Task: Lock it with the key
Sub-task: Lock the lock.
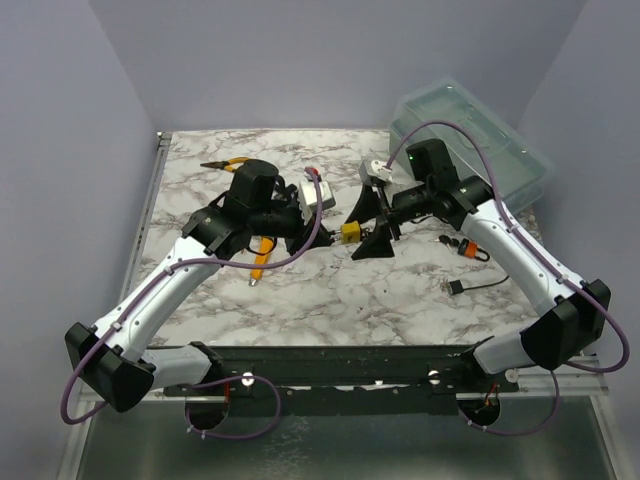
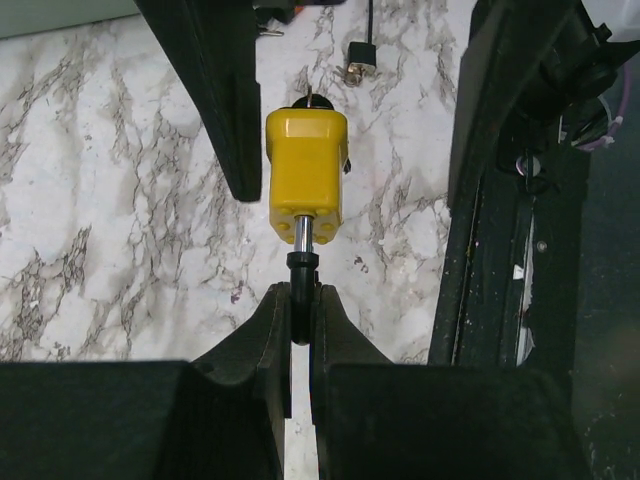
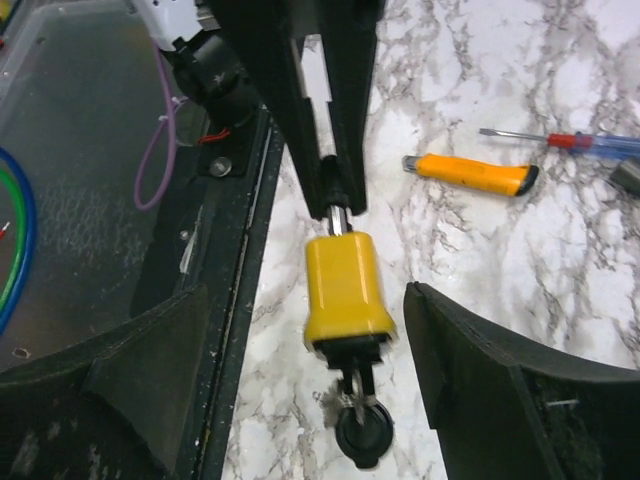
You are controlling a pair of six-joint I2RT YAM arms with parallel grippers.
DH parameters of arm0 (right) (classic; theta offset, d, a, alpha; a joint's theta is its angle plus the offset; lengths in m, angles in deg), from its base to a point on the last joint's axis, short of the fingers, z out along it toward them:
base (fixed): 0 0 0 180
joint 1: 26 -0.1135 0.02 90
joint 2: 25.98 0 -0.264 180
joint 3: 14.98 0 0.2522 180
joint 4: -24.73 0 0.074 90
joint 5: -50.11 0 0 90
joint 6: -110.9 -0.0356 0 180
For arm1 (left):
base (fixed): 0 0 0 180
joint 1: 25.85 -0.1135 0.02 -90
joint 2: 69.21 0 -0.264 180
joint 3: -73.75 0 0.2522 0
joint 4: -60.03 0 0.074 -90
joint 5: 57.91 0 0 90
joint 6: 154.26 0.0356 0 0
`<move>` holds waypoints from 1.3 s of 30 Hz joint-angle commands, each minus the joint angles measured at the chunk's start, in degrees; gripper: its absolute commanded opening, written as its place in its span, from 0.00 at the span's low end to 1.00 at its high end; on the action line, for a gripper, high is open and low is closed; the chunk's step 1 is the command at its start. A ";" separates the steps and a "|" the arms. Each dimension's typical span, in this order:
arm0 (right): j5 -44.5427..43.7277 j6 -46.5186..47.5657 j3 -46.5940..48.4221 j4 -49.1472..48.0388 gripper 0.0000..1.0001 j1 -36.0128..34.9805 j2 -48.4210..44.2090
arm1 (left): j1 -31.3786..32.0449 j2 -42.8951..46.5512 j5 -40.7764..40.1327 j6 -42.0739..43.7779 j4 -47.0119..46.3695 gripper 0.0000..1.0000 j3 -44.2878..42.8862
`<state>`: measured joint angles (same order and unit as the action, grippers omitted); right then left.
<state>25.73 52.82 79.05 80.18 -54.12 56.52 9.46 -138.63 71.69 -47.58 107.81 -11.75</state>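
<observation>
The yellow padlock [image 1: 351,232] hangs above the marble table between both grippers. My left gripper [image 2: 300,300] is shut on its black shackle [image 2: 301,265], with the yellow body [image 2: 307,175] pointing away from it. A key with a round black head [image 3: 363,432] sticks in the keyhole end of the body [image 3: 345,285]. My right gripper [image 3: 308,290] is open. Its two fingers [image 3: 470,370] stand on either side of the padlock without touching it. In the top view the right gripper [image 1: 368,227] straddles the lock from the right and the left gripper [image 1: 328,230] holds it from the left.
An orange utility knife [image 3: 470,173] and a screwdriver [image 3: 570,142] lie on the table beyond the lock. A clear plastic bin [image 1: 470,130] stands at the back right. An orange padlock with keys [image 1: 468,248], a small black part [image 1: 458,287] and pliers [image 1: 225,165] lie around.
</observation>
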 commanded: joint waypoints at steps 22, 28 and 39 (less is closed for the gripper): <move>-1.86 6.02 -2.48 3.29 0.14 -2.91 0.42 | 0.13 -1.60 3.56 -2.93 -1.46 0.00 -4.02; -2.48 -1.72 -3.17 -1.09 0.00 -2.44 -1.82 | -1.63 -0.59 5.38 -3.82 3.46 0.39 -4.33; 1.95 -11.60 -5.89 -8.79 0.00 -2.29 -3.76 | -4.28 1.51 9.24 -4.74 4.46 0.49 -1.45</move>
<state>23.76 46.09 73.69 76.60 -56.22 54.82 5.24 -138.18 76.69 -51.64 111.81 -14.20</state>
